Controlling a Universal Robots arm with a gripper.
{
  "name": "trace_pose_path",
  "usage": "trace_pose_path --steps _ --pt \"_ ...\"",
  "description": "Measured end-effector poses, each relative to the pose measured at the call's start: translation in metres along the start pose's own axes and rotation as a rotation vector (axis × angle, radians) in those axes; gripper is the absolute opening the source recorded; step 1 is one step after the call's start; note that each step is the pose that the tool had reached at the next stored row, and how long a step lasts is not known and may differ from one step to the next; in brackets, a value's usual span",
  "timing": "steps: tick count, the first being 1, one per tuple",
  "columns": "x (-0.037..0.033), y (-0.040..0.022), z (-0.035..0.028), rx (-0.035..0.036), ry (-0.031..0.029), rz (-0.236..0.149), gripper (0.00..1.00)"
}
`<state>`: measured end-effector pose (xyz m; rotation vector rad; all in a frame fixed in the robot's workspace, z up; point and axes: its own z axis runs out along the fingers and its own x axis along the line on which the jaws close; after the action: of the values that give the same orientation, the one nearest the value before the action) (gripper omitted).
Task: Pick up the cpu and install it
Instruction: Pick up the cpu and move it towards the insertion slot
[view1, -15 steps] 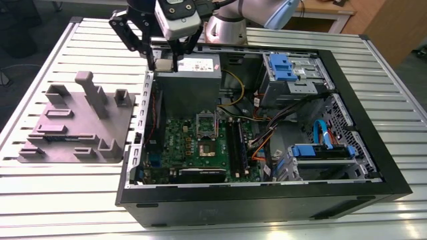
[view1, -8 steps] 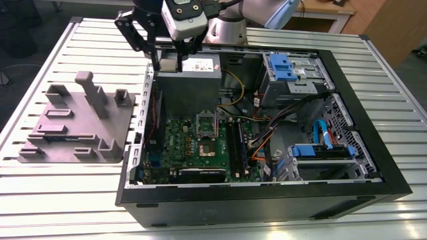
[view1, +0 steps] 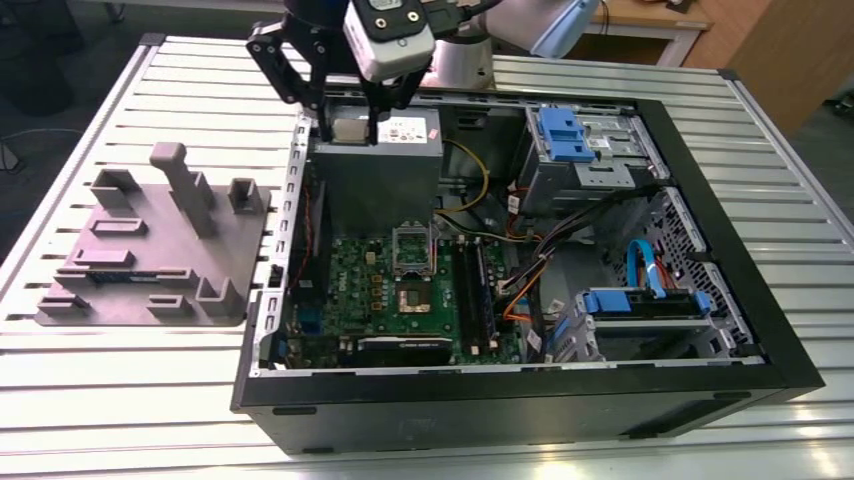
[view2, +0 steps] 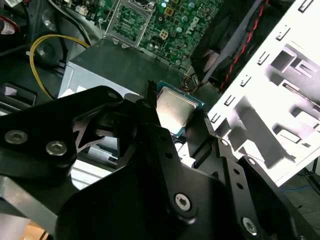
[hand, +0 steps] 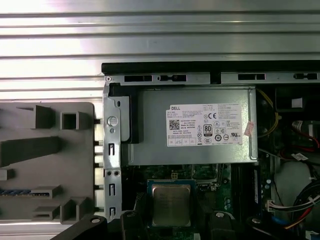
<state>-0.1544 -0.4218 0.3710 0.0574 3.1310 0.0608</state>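
The claw (view2: 176, 114) is pinched narrow on the cpu (view2: 172, 107): its two black fingers (view2: 150, 100) press opposite edges of the chip, and the silver-grey top faces the wrist cameras. In the first wrist view the chip (hand: 171, 204) sits level between the same fingers. Just below the claw lies the grey power supply (hand: 195, 125) with its white label. In the exterior view the claw (view1: 350, 128) hangs over that box's top edge, at a corner of the open computer case (view1: 747, 330). A yellow cable (view2: 37, 55) loops just beside the power supply. Past the box from the claw is the green motherboard (view1: 400, 290), its cpu socket (view1: 415, 296) lying open with the hinged frame (view1: 411, 243) raised. Farther off across the case are the blue-tabbed drive bays (view1: 561, 135). Outside the case, toward the exterior view's left, a grey fixture tray (view1: 147, 250) rests on the slatted aluminium table (view1: 107, 400).
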Motion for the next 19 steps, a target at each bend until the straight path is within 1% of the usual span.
trace_pose_path --steps 12,19 --pt "-0.0195 0.0007 0.0002 -0.0001 0.0000 0.000 0.47" --pt "-0.0330 0.0012 0.0004 -0.0001 0.0000 0.000 0.47"
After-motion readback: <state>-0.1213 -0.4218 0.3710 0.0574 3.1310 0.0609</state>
